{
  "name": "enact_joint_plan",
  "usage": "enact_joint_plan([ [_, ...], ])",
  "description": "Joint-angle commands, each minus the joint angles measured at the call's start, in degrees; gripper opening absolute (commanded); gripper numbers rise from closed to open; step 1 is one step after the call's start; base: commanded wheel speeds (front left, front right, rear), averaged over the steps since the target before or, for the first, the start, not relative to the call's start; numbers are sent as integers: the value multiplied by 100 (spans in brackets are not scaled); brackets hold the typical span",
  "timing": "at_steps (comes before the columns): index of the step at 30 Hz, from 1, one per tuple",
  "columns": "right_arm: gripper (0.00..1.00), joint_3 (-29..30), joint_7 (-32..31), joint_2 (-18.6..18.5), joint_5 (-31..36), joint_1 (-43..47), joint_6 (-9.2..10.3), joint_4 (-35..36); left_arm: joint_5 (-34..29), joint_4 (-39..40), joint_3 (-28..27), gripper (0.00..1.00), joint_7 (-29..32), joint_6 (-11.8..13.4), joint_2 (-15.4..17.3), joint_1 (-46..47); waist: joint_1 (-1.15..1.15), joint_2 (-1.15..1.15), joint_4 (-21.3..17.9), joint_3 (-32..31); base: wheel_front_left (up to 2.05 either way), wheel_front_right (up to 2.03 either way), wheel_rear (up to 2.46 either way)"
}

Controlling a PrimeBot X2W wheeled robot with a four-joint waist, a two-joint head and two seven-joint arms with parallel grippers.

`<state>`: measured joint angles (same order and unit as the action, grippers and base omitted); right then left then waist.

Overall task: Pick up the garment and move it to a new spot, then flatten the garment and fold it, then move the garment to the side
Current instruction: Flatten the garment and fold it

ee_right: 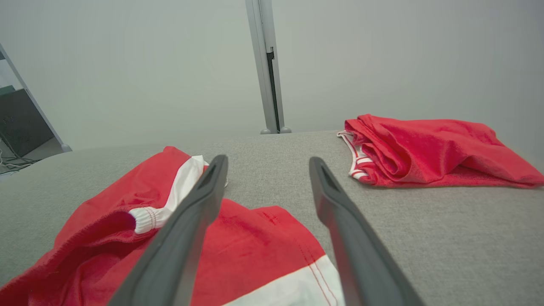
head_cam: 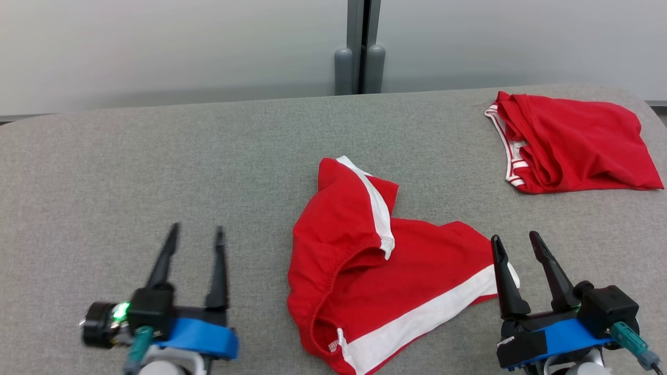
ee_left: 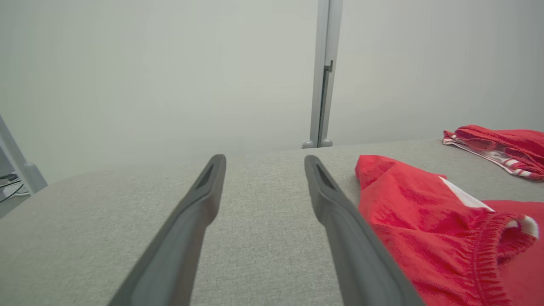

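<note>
Lying rumpled on table [head_cam: 156, 156] between left gripper [head_cam: 197, 228] and right gripper [head_cam: 515, 237]: shorts [head_cam: 354, 260], hem just beside the right one. Both spread wide, empty. Looks placed at new spot; flattening, folding, moving aside yet to do.

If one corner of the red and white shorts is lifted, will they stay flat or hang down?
Probably hang limp: the shorts lie crumpled in soft folds. Likely light, as the cloth looks thin. Pushed, they may bunch rather than slide on the rough grey surface.
</note>
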<state>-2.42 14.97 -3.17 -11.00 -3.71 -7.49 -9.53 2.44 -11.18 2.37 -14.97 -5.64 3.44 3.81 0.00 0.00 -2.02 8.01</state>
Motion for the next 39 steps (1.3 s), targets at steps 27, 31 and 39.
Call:
enact_joint_plan([
  [27, 100, 107, 29, 25, 39, 101, -1, -101, 996, 833, 3625, 100, 3924, -134, 1427, 85, 0, 0, -384, 3, 0, 0, 0],
  [31, 100, 124, 30, 25, 49, 88, -1, -87, 1078, 922, 3649, 100, 4422, -91, 1586, -96, 0, 0, -422, 44, 0, 0, 0],
  [39, 100, 89, 30, 25, 41, 47, -1, -118, 1241, 729, 3665, 51, 4572, -32, 1548, -234, 0, 0, -471, 70, 0, 0, 0],
])
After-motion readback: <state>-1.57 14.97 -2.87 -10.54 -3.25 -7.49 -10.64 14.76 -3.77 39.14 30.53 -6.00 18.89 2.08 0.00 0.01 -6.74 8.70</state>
